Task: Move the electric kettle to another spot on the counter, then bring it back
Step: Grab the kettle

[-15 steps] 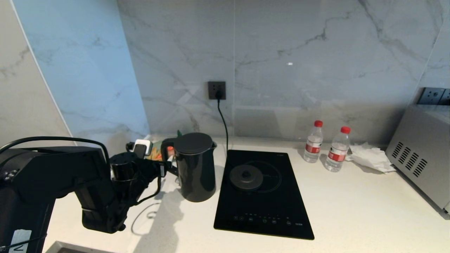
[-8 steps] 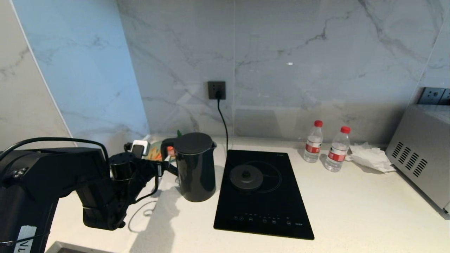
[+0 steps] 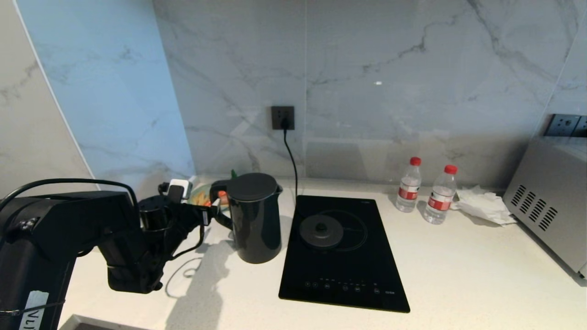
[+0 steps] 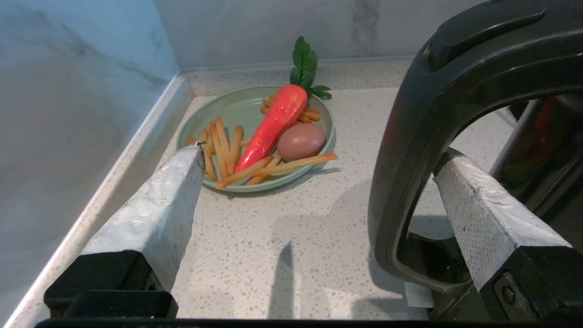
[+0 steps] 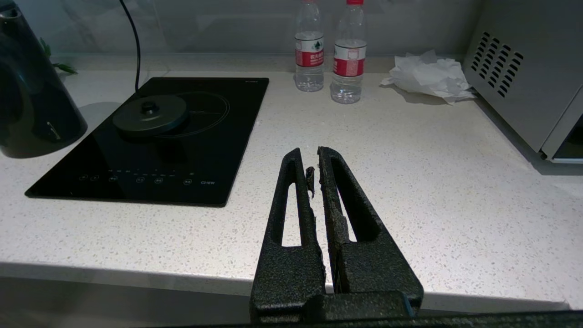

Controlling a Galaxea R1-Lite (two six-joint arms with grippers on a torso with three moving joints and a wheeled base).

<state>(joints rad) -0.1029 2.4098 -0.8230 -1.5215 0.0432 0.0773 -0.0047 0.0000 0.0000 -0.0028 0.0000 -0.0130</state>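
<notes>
so the kettle (image 3: pixel 255 217) is sitting upright on the desk (image 3: pixel 458 284) just left of the cooktop (image 3: pixel 341 254), left tool (image 4: pixel 314 182) spread wide around its handle (image 4: pixel 410 150) without clamping it, right tool (image 5: pixel 314 171) pinched together over the desk edge

Letters "VL" on arm sticker (image 3: pixel 32 316); other print unreadable.

White speckled surface (image 3: pixel 458 275) carries a black cooktop panel (image 3: pixel 341 275) at centre, with the electric kettle (image 3: pixel 255 220) upright just left of it. Two water bottles (image 3: pixel 408 185) stand near the back wall, crumpled tissue (image 3: pixel 484 206) and a grey appliance (image 3: pixel 548 201) to their right. Green plate (image 4: pixel 227 109) of food sits in the back-left corner.
</notes>
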